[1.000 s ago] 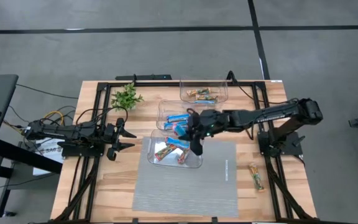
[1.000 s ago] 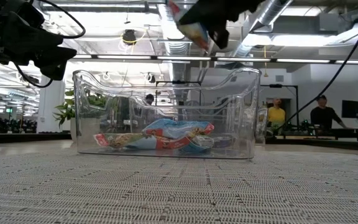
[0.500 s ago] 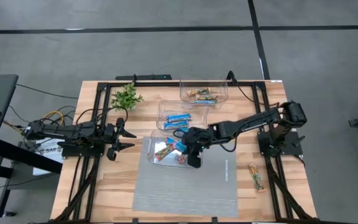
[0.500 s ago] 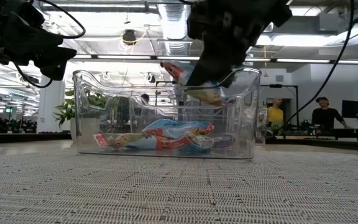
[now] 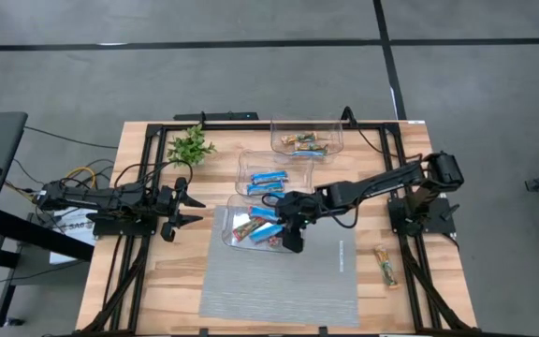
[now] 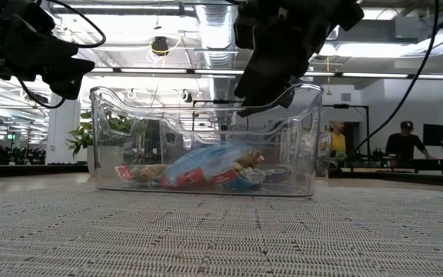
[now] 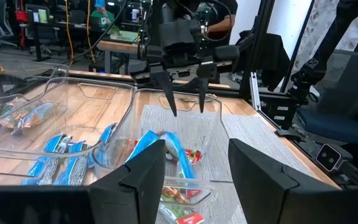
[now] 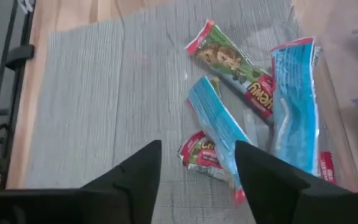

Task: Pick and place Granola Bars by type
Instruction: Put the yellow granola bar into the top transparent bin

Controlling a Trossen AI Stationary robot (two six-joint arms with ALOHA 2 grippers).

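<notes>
The right gripper (image 5: 291, 234) hangs empty, fingers spread, over the nearest bin (image 5: 299, 245) of red and blue bars (image 8: 292, 121); one wrapper reads "CHEWY". The left gripper (image 5: 187, 208) waits spread.

Three bins are sitting in a row on the desk (image 5: 148, 300), the nearest bin (image 5: 293, 246) on the mat (image 5: 279, 285). One bar (image 5: 385, 265) is lying apart at the desk's right edge.
</notes>
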